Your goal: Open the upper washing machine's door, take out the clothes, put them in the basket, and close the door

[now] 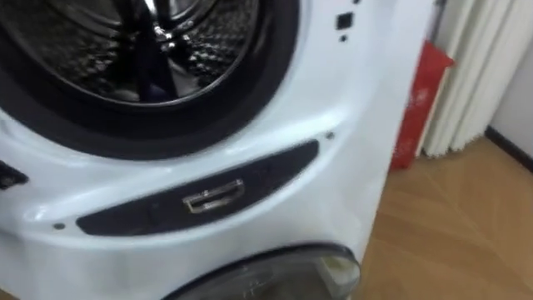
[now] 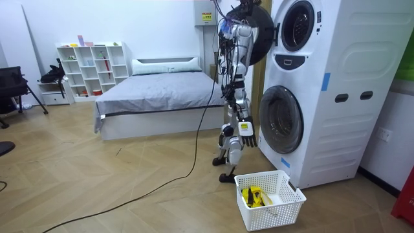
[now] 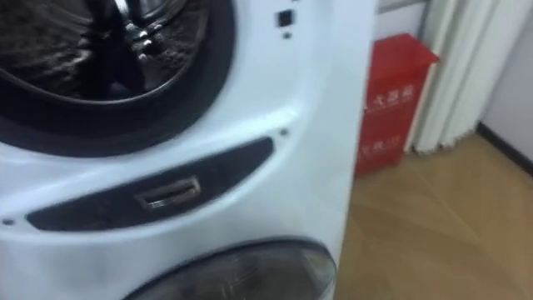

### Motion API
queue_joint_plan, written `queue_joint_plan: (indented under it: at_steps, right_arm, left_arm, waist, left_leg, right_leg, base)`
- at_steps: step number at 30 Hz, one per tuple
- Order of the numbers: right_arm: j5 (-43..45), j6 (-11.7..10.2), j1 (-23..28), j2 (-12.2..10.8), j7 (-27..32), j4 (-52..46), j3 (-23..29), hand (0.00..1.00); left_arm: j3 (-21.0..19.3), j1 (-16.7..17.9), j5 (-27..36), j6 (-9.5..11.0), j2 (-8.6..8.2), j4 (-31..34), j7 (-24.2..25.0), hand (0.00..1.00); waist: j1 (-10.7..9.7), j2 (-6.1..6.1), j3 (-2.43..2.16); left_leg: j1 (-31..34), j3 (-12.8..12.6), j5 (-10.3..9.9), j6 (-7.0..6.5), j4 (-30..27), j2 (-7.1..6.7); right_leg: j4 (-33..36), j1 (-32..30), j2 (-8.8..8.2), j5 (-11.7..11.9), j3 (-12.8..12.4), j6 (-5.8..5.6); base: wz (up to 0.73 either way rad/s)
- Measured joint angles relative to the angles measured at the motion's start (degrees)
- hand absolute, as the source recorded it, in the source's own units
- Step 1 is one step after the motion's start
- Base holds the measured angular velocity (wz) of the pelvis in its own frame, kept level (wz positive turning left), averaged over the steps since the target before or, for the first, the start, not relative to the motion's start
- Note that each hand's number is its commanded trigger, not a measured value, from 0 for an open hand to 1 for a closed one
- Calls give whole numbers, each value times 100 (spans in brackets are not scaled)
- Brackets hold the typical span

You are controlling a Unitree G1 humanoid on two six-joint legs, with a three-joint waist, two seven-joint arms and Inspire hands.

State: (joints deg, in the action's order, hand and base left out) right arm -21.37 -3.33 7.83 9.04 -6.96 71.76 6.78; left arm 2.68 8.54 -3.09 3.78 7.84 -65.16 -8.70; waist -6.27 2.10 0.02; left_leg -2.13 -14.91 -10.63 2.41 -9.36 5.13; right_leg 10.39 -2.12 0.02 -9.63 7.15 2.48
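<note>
Though by washer [image 2: 336, 97], right hand [image 2: 246, 129] slack

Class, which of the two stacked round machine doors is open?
The upper dark round door, swung aside from its steel drum; the lower glass door sits shut.

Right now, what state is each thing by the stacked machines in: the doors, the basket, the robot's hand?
Upper door: swung open, drum exposed.
Lower door: shut.
Basket: upright on the floor, a yellow item inside.
Right hand: hanging by the robot's side, fingers relaxed, holding nothing.
</note>
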Motion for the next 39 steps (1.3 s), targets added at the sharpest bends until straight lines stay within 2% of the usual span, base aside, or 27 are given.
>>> queue_joint_plan:
  at_steps: [4, 7, 12, 20, 21, 23, 25, 26, 27, 28, 29, 30, 31, 32, 33, 34, 35, 37, 38, 39]
  right_arm:
    - [-33, 114, 18, -69, -54, 26, -7, 0]
    - [-39, 179, 23, -76, -72, 95, -111, 0]
    - [52, 237, 9, -133, 93, 70, -166, 0]
    - [176, 341, -92, -143, 455, -72, -557, 0]
    - [254, 348, -103, -158, 453, -71, -559, 0]
    - [413, 351, -141, -172, 433, -70, -561, 0]
    - [642, 374, -204, -180, 422, -76, -657, 0]
    - [723, 384, -235, -181, 424, -88, -669, 0]
    - [862, 392, -268, -165, 429, -135, -667, 0]
    - [936, 380, -307, -151, 434, -129, -659, 0]
    - [951, 356, -337, -151, 437, -129, -660, 0]
    - [1033, 313, -388, -150, 440, -124, -652, 0]
    - [1138, 315, -442, -145, 481, -112, -652, 0]
    - [1176, 305, -440, -145, 511, -118, -660, 0]
    - [1142, 257, -431, -143, 565, -133, -663, 0]
    - [1078, 228, -407, -136, 595, -160, -653, 0]
    - [1027, 209, -375, -129, 600, -164, -635, 0]
    - [914, 140, -340, -128, 554, -193, -414, 0]
    - [895, 126, -344, -130, 547, -197, -360, 0]
    - [875, 61, -347, -132, 522, -198, -250, 0]
  left_arm:
    - [-376, 100, -155, -90, -5, 15, -27, 0]
    - [-558, 121, -151, -142, -4, 13, -93, 0]
    - [-626, 147, -144, -258, -26, 82, -240, 0]
    - [-721, 243, -158, -260, -56, 128, -491, 0]
    - [-779, 269, -166, -260, -42, 126, -530, 0]
    - [-900, 370, -292, -260, -27, 94, -587, 0]
    - [-940, 388, -393, -325, 20, 112, -578, 0]
    - [-944, 386, -396, -358, 21, 147, -560, 0]
    - [-944, 376, -398, -394, -5, 247, -514, 0]
    - [-937, 360, -401, -403, -41, 334, -428, 0]
    - [-935, 314, -401, -404, -54, 336, -398, 0]
    - [-935, 192, -401, -407, -73, 336, -344, 0]
    - [-921, 187, -394, -408, -90, 332, -289, 0]
    - [-915, 202, -393, -411, -97, 327, -259, 0]
    - [-897, 131, -400, -412, -100, 331, -166, 0]
    - [-856, -54, -409, -407, -99, 333, -130, 0]
    - [-832, -151, -402, -391, -104, 339, -107, 0]
    - [-784, -367, -406, -349, -156, 494, -30, 0]
    - [-754, -449, -409, -345, -167, 527, -16, 0]
    - [-687, -637, -452, -339, -173, 560, 47, 0]
  waist:
    - [113, -128, -22]
    - [203, -231, 4]
    - [298, -297, 22]
    - [484, -388, 45]
    - [524, -425, 66]
    - [615, -438, 76]
    - [732, -457, 79]
    - [773, -465, 75]
    - [806, -457, 72]
    - [805, -397, 73]
    - [792, -366, 84]
    - [782, -354, 91]
    - [798, -296, 96]
    - [772, -218, 62]
    - [615, -132, 49]
    - [451, -72, 57]
    - [398, -42, 66]
    - [194, 71, 77]
    - [151, 101, 75]
    - [76, 172, 62]
  left_leg:
    - [-80, 45, -13, 21, 15, -2]
    - [-164, 118, -15, 23, 34, -14]
    - [-240, 279, -26, 38, 44, -17]
    - [-366, 281, -59, 84, 2, 2]
    - [-348, 286, -102, 124, -96, 13]
    - [-285, 302, -205, 181, -358, 86]
    - [75, 486, -408, 244, -1164, 260]
    - [222, 570, -424, 238, -1407, 298]
    - [524, 767, -424, 238, -1902, 355]
    - [790, 927, -423, 237, -2311, 444]
    - [882, 964, -420, 233, -2460, 493]
    - [1031, 963, -447, 179, -2868, 614]
    - [1076, 943, -445, 157, -3623, 725]
    - [1015, 962, -446, 156, -3928, 739]
    - [810, 1018, -451, 172, -4289, 693]
    - [532, 1060, -465, 204, -4306, 626]
    - [346, 1067, -475, 222, -4171, 594]
    - [-409, 1095, -628, 456, -3093, 581]
    - [-575, 1129, -692, 484, -2721, 582]
    - [-844, 1225, -1005, 516, -1936, 564]
  right_leg:
    - [-147, 198, 2, 15, 91, -14]
    - [-244, 332, 10, 18, 100, -18]
    - [-264, 444, 25, 17, 104, -16]
    - [-265, 640, 74, -15, 152, -4]
    - [-255, 630, 76, -60, 154, -1]
    - [-143, 617, 111, -116, 133, 34]
    - [24, 562, 215, -183, 144, 117]
    - [54, 505, 229, -193, 162, 143]
    - [102, 464, 273, -178, 214, 197]
    - [127, 415, 312, -151, 304, 272]
    - [133, 408, 346, -142, 371, 308]
    - [172, 377, 393, -181, 480, 397]
    - [262, 366, 470, -216, 572, 454]
    - [275, 369, 506, -222, 613, 471]
    - [355, 360, 548, -211, 709, 504]
    - [504, 255, 553, -223, 854, 526]
    - [594, 192, 554, -222, 879, 527]
    - [784, -53, 554, -204, 1058, 531]
    - [846, -156, 553, -186, 1092, 527]
    - [883, -351, 533, -122, 1177, 522]
  base:
    - [14]
    - [2]
    - [1]
    - [2]
    - [8]
    - [-5]
    - [-2]
    - [7]
    - [8]
    - [14]
    - [19]
    - [-4]
    - [-20]
    - [-19]
    - [27]
    - [43]
    - [45]
    - [34]
    - [34]
    - [24]
